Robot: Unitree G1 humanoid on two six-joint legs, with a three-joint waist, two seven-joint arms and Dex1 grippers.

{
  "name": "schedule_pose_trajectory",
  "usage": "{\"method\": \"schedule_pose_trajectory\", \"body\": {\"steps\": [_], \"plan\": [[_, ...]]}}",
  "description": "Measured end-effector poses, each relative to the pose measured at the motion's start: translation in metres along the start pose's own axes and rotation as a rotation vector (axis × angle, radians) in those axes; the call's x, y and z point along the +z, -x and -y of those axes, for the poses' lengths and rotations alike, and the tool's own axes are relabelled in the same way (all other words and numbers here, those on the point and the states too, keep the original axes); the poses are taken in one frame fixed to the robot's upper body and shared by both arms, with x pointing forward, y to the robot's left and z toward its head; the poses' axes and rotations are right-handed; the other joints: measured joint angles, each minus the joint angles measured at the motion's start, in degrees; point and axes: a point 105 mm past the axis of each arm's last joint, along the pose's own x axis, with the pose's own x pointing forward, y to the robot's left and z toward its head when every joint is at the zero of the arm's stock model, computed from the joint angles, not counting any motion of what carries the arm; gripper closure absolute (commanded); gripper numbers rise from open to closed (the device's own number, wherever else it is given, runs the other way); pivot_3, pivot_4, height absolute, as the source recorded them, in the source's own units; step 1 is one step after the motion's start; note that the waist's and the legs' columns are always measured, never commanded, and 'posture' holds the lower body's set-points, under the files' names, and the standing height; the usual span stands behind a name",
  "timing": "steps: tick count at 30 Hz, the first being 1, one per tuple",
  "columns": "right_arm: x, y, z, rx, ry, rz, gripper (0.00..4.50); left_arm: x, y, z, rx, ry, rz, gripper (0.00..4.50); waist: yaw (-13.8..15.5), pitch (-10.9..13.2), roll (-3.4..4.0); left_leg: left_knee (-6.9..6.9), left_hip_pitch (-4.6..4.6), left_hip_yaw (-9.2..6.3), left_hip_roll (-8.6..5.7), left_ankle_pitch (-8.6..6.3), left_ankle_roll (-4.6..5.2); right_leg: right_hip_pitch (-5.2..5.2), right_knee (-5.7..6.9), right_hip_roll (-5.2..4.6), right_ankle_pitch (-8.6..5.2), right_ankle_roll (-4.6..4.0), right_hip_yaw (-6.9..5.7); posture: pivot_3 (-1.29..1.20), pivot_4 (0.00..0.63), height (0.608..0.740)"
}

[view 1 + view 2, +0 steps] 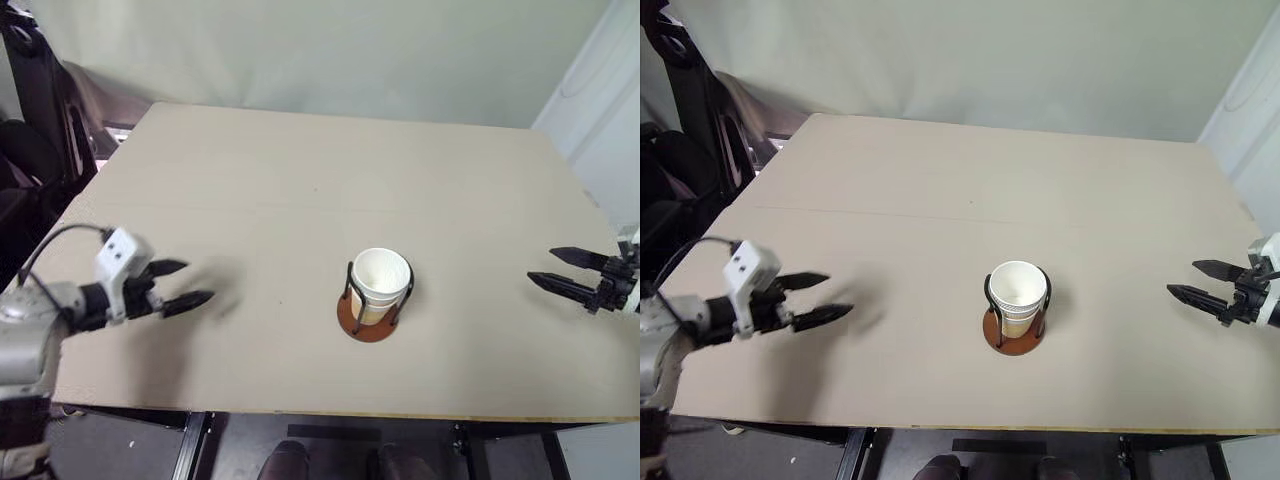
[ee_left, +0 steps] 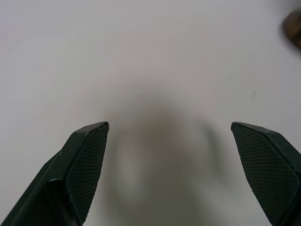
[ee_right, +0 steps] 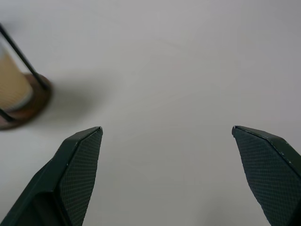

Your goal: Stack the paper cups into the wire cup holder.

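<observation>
cups stacked in holder, grippers wide, table edges

Worktop is showing a pale beige, matt, smooth face, looking like laminate or painted board. Paper cups are reading as matt paper: tan outside, white inside, rolled white rim. Wire cup holder is showing thin black wire uprights over a reddish-brown disc base with a slight sheen, wood-like. Left tool and right tool are showing black fingers with finely cross-hatched, matt pads; a white plastic housing is sitting behind the left tool.
</observation>
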Motion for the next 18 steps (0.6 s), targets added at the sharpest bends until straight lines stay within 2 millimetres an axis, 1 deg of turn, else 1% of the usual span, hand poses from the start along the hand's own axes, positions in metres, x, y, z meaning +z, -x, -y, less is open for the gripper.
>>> {"method": "schedule_pose_trajectory", "body": {"steps": [2,5,8,11,13,15,18], "plan": [[-0.006,-0.004,0.01,-0.06,-0.025,0.025,0.0,-0.013,0.003,-0.009,0.087,0.063,0.045,0.03,0.1,0.0,0.0,0.06,0.01,0.0,0.01,0.04,0.01,0.0,0.13,-0.02,0.01,-0.02,-0.01,0.0,0.15,0.74],[-0.016,-0.004,0.022,-0.153,-0.05,0.036,0.0,-0.025,0.011,-0.029,0.236,0.114,0.097,0.03,0.3,0.0,0.0,0.13,0.06,0.08,0.02,0.07,-0.02,-0.02,0.47,-0.11,-0.06,-0.18,-0.08,0.0,0.15,0.74],[-0.025,0.002,0.04,-0.3,-0.054,0.052,0.0,-0.036,0.023,-0.05,0.396,0.135,0.135,0.03,0.3,0.0,0.0,-0.02,0.48,0.21,-0.02,0.09,-0.05,0.19,0.6,-0.26,-0.14,-0.32,-0.06,0.0,0.15,0.74],[-0.03,0.01,0.053,-0.418,-0.06,0.092,0.0,-0.048,0.032,-0.067,0.546,0.145,0.163,0.03,0.1,0.0,0.0,-0.21,0.82,0.41,-0.04,0.08,-0.05,0.37,0.65,-0.27,-0.22,-0.46,-0.01,0.0,0.15,0.74],[-0.032,0.015,0.058,-0.471,-0.067,0.111,0.0,-0.054,0.036,-0.072,0.608,0.145,0.174,0.03,-0.1,0.0,0.0,-0.28,0.84,0.49,-0.06,0.08,-0.06,0.36,0.64,-0.27,-0.24,-0.5,0.0,0.0,0.15,0.74],[-0.034,0.016,0.06,-0.495,-0.071,0.118,0.0,-0.056,0.036,-0.074,0.642,0.144,0.191,0.03,-0.3,0.0,0.0,-0.33,0.84,0.57,-0.08,0.08,-0.07,0.35,0.64,-0.27,-0.26,-0.53,0.0,0.0,0.15,0.74],[-0.037,0.008,0.059,-0.512,-0.088,0.142,0.0,-0.053,0.041,-0.088,0.765,0.093,0.214,0.03,-0.6,0.0,-0.02,-0.39,0.87,0.61,-0.06,0.09,-0.1,0.33,0.64,-0.2,-0.26,-0.6,-0.03,0.0,0.15,0.74]]}}
